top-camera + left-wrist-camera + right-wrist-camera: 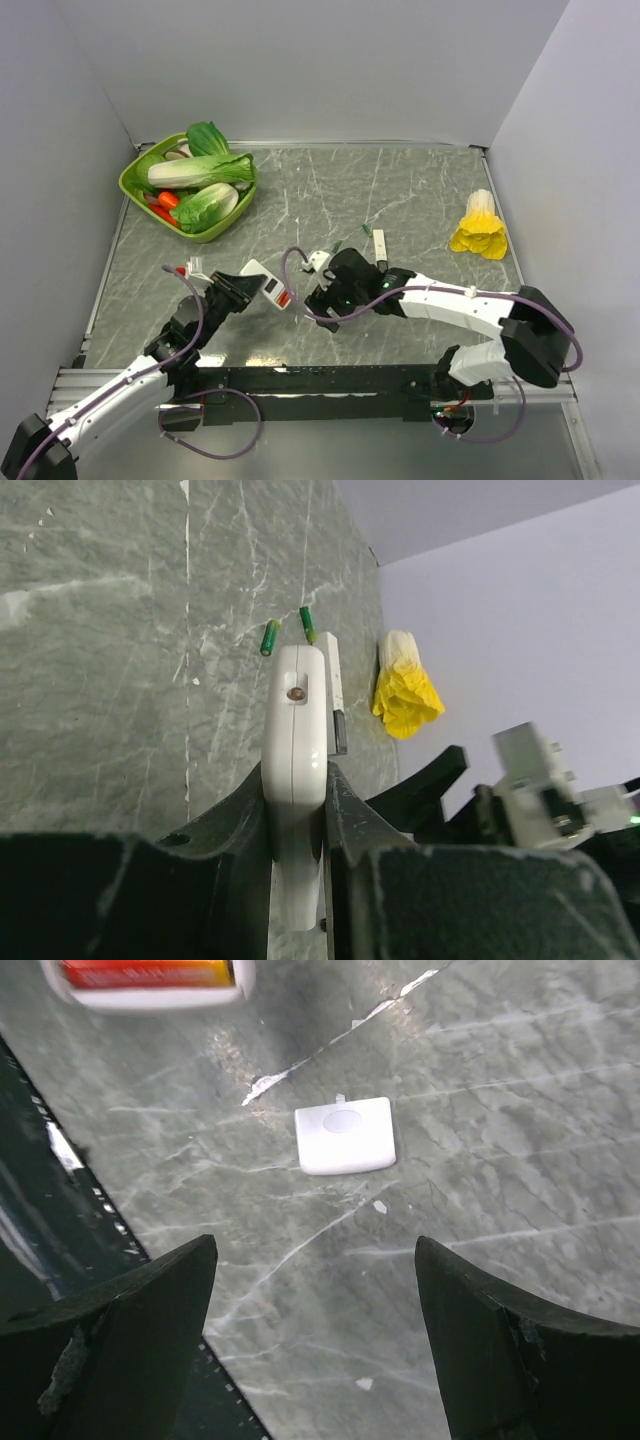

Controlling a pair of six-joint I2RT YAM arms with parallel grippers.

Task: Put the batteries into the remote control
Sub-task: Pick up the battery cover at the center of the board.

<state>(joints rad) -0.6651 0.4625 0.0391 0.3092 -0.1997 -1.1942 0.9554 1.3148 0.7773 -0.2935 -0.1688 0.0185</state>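
Tabletop (400,190); left fingers (235,825) around remote control (295,740)

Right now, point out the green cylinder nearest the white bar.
The green cylinder by the white bar's tip in the left wrist view; the other cylinder sits farther left.

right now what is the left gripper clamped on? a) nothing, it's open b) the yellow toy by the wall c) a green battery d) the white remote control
d: in the left wrist view the left gripper is closed tight against both sides of the remote control.
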